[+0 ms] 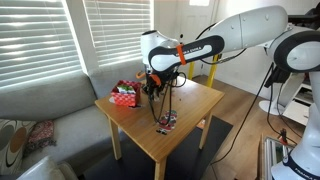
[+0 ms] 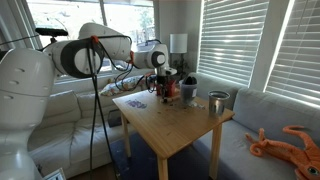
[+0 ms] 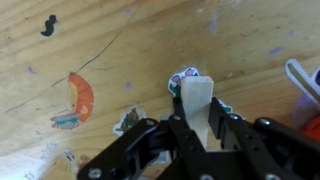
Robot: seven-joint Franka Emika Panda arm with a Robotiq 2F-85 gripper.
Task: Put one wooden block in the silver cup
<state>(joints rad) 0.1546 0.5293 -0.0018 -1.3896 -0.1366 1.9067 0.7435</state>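
Note:
In the wrist view my gripper (image 3: 200, 122) is shut on a pale wooden block (image 3: 196, 95), which lies flat between the fingers just above the wooden table (image 3: 120, 50). In both exterior views the gripper (image 1: 152, 88) (image 2: 163, 88) hangs low over the far part of the table. The silver cup (image 2: 217, 101) stands near the table's edge, well to the side of the gripper. A darker cup (image 2: 188, 88) stands closer to the gripper. Neither cup shows in the wrist view.
A red box of small items (image 1: 125, 95) sits at a table corner next to the gripper. Stickers lie on the tabletop (image 3: 80, 97) (image 1: 167, 123). A grey sofa (image 1: 40, 110) runs beside the table and a tripod stand (image 2: 97, 110) is on the floor.

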